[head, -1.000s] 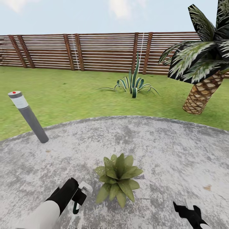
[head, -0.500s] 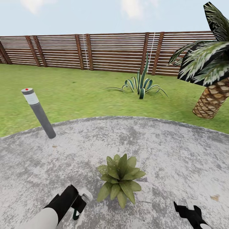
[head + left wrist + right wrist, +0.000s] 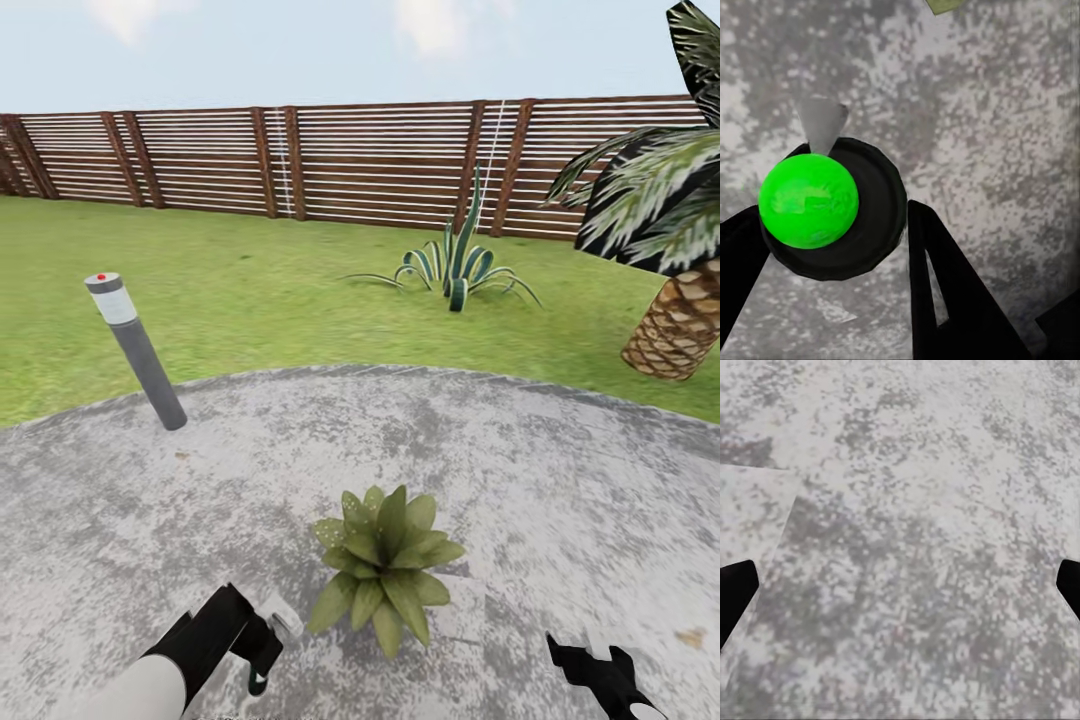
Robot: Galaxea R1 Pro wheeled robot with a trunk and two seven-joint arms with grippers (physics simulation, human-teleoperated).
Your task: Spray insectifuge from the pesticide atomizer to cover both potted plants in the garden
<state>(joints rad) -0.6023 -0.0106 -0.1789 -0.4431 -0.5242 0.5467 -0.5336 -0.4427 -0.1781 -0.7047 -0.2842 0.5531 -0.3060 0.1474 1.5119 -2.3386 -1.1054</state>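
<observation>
A low potted plant with a rosette of pointed green leaves sits on the grey stone patio; a few pale specks dot its left leaves. Just to the plant's left is my left gripper, shut on the pesticide atomizer. In the left wrist view the atomizer is a round dark bottle seen from above, with a bright green top and a grey nozzle. The black fingers of the left gripper flank it. To the plant's right my right gripper hangs low; it stands open over bare stone.
A leaning grey post with a red-dotted cap stands at the patio's left edge. Grass lies beyond, with a striped spiky plant, a big palm at the right and a slatted brown fence behind.
The camera has panned left, so the whole scene has shifted right. My left gripper with the atomizer sits a little lower in the view. The right gripper holds its place.
</observation>
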